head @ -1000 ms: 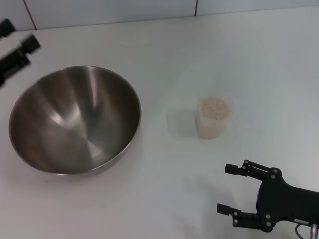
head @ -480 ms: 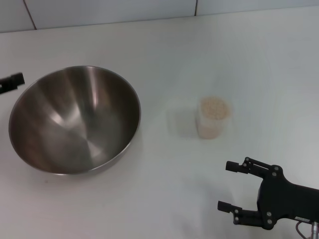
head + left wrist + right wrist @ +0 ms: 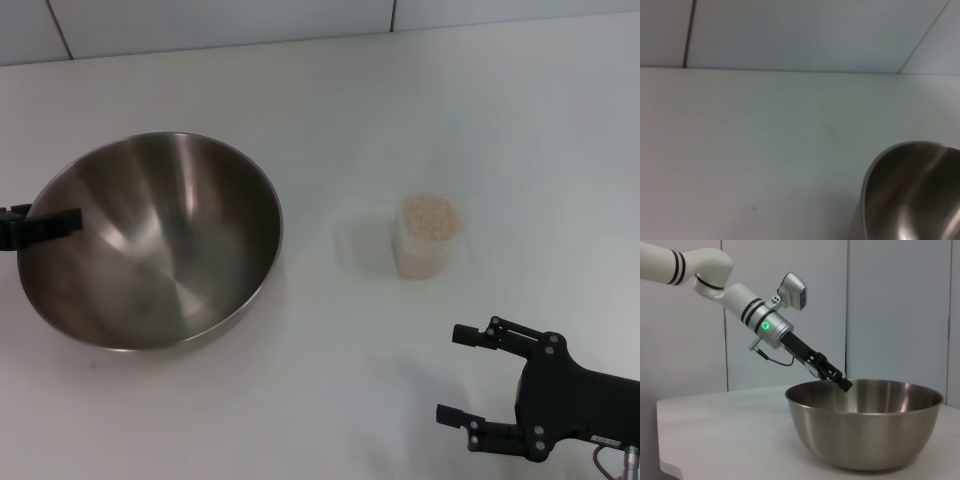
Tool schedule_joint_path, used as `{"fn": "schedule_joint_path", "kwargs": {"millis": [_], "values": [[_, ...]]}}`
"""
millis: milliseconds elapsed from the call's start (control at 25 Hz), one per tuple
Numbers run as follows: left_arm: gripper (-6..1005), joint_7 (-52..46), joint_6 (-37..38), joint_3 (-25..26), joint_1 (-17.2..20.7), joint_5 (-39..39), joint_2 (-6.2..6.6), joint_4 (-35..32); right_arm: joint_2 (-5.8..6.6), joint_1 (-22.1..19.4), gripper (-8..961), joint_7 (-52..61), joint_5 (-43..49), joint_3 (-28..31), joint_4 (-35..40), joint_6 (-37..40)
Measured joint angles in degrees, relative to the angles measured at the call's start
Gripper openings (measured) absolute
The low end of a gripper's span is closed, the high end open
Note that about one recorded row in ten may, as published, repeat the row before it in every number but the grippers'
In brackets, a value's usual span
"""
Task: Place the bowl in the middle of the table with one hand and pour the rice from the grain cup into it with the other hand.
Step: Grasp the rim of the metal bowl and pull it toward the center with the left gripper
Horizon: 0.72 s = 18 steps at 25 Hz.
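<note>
Head view shows the bowl (image 3: 150,240) sitting left of centre on the white desk (image 3: 330,100), with the left tool (image 3: 45,225) at its left rim, one finger reaching over the edge into the bowl. Whether its fingers are spread or closed on the rim, I cannot tell; the right wrist view shows the fingertip (image 3: 842,382) just at or inside the rim, but not a clear pinch. The grain cup (image 3: 428,237), full of rice (image 3: 430,214), stands upright to the right of the bowl, well apart from it. The right tool (image 3: 462,380) hovers near the front of the desk, fingers spread wide and holding nothing, some way short of the cup.

The main risk, as I judge it, is a poor grip on the thin, slick steel rim: a shallow pinch could let the bowl slip or tip as it is dragged toward the middle. A swinging bowl could also knock the light cup over and scatter the rice. Later, squeezing the soft plastic cup off-centre might topple it
</note>
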<state>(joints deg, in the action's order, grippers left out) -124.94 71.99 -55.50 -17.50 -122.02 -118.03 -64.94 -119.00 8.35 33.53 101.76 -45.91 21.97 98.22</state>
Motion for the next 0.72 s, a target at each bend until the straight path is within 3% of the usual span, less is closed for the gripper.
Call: {"fn": "schedule_joint_path", "kwargs": {"millis": [360,560,720], "values": [[705,0.01,0.19,-0.3,-0.8,-0.29,-0.1,1.29,0.0,0.0,797,0.03,0.08,-0.06,0.0,-0.12],[461,0.23,1.01,-0.02,-2.52,-1.38,0.14,3.42,0.0,0.0,797,0.03,0.1,-0.06,0.0,-0.2],[385,0.14,1.09,0.32,-3.06,-1.63,0.06,3.54,0.0,0.0,797,0.03,0.1,-0.06,0.0,-0.25]]}}
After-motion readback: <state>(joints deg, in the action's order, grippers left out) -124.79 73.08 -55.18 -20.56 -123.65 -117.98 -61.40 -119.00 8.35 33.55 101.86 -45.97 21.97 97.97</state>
